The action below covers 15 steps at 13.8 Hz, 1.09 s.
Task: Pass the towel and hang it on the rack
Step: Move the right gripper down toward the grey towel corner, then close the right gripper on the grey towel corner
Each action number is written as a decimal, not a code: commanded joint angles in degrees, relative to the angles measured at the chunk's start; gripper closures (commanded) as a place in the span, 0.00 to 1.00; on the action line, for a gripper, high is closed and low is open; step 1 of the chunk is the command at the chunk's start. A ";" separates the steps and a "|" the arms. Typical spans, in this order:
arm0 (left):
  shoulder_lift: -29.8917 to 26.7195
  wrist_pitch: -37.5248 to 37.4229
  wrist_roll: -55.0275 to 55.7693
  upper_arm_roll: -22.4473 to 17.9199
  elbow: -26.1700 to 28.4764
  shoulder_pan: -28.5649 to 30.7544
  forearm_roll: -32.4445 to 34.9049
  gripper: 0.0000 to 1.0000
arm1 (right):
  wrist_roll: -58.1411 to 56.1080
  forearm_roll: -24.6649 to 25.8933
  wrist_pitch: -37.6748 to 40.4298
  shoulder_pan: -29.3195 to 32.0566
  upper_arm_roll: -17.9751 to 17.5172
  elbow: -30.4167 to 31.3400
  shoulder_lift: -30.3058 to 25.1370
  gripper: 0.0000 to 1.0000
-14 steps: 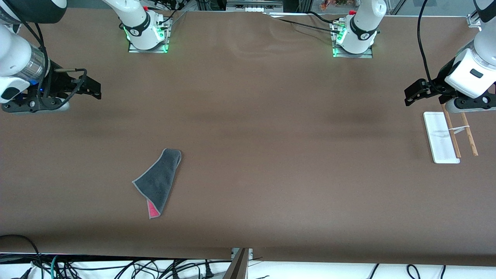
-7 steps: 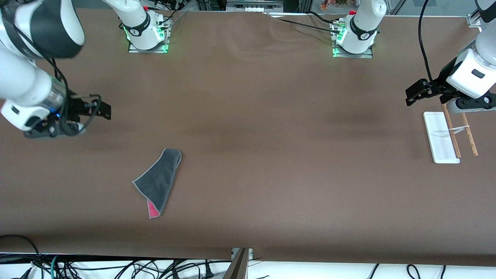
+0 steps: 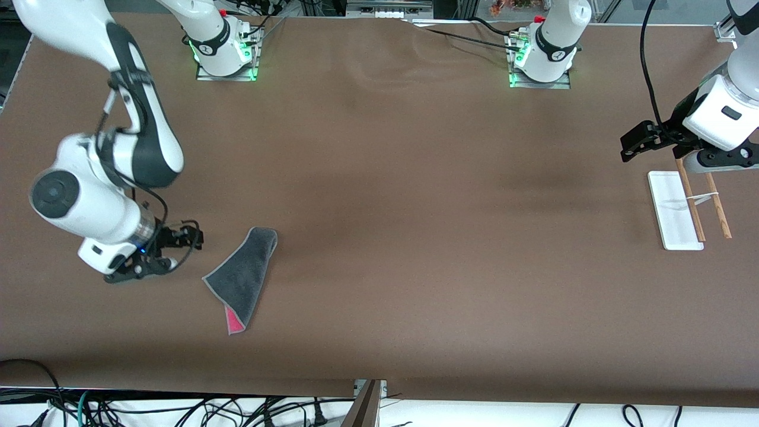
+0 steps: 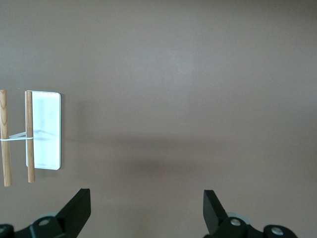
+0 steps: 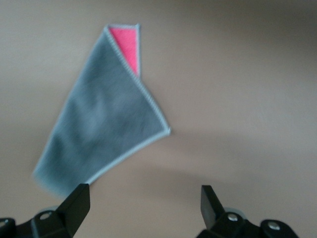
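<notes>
The towel lies folded on the table, dark grey with a pink-red corner showing at its end nearest the front camera. It also shows in the right wrist view. My right gripper is open and empty, in the air near the towel, on the right arm's side of it. The rack stands at the left arm's end of the table, white base with two brown rods; it shows in the left wrist view. My left gripper is open and empty in the air beside the rack.
The brown table top is bare between towel and rack. The arm bases stand along the table edge farthest from the front camera. Cables hang below the nearest edge.
My right arm has swung down and toward the towel, bringing its open gripper nearer to it. The left arm has barely moved. The towel has not moved.
</notes>
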<state>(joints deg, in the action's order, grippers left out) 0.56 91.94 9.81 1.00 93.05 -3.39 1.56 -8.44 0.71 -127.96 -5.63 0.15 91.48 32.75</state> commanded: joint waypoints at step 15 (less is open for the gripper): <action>-0.12 -1.94 -0.58 -0.21 -0.24 -0.13 -0.32 0.00 | -7.74 -7.04 -14.07 2.38 -0.68 -2.10 13.13 0.32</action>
<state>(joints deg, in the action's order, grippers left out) 0.56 90.80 9.81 0.96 93.06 -3.39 1.56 -14.57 -4.67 -141.46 -3.66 0.03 90.28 45.28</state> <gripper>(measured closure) 0.000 0.198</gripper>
